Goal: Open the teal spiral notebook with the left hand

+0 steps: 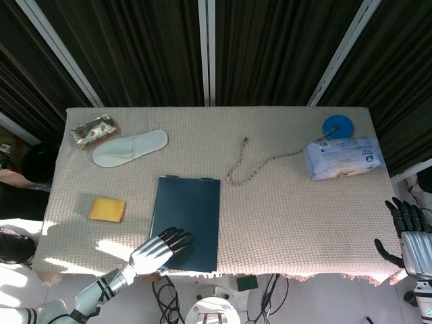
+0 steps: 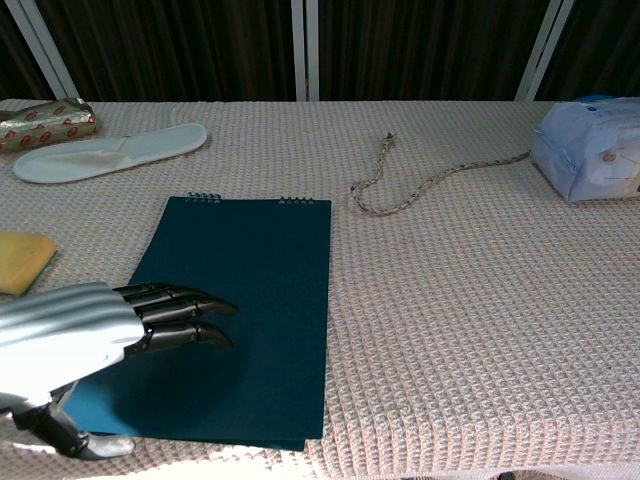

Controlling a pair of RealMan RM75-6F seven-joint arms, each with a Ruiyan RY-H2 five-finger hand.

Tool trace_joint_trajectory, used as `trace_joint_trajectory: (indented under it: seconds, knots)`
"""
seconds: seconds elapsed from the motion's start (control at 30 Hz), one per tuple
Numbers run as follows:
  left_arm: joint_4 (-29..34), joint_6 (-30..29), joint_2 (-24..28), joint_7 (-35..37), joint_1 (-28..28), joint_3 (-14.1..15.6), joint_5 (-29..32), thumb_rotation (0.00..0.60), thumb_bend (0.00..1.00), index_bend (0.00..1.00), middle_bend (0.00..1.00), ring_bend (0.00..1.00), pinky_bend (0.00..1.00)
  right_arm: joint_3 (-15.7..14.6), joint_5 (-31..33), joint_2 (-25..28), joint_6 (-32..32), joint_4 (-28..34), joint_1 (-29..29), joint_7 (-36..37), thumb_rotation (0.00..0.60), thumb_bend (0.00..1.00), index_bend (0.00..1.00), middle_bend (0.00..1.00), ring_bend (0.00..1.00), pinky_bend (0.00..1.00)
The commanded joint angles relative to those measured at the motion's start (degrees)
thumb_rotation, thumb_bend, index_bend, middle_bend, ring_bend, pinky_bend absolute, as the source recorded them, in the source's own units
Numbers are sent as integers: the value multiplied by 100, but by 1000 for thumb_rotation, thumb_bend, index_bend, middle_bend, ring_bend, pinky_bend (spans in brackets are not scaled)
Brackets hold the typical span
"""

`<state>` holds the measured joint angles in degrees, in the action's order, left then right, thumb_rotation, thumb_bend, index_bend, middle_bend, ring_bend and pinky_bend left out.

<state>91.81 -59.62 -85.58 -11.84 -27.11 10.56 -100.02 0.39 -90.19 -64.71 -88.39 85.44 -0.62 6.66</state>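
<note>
Chest view: left hand (image 2: 75, 330), empty, fingers extended together over closed teal spiral notebook (image 2: 250, 300), lower left of frame. Approach step; next, probably hooking cover's edge and lifting.

left robot hand (image 1: 160, 250) fingers extended, empty | right robot hand (image 1: 409, 226) open, idle

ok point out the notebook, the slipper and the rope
notebook (image 1: 192, 209), head view, bare middle of the closed cover
slipper (image 1: 129, 148), head view, middle of the sole
rope (image 2: 440, 182), chest view, middle of the strand
</note>
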Motion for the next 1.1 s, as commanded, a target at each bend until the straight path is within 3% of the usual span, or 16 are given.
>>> trace_joint_trajectory:
  seconds: [0.03, 0.6, 1.1]
  knots:
    - [-8, -5, -7, 40, -1, -2, 21, 600, 201, 172, 38, 0, 95, -6, -3, -2, 7, -3, 1, 2, 600, 307, 0, 0, 0, 0]
    - [-130, -249, -130, 76, 75, -121, 116, 595, 368, 231, 72, 0, 96, -10, 21, -18, 5, -53, -13, 27, 600, 306, 0, 0, 0, 0]
    - [-7, -195, -8, 371, 41, -118, 254, 599, 419, 255, 85, 0, 98, -14, 17, -42, 45, -32, 11, -31, 600, 306, 0, 0, 0, 0]
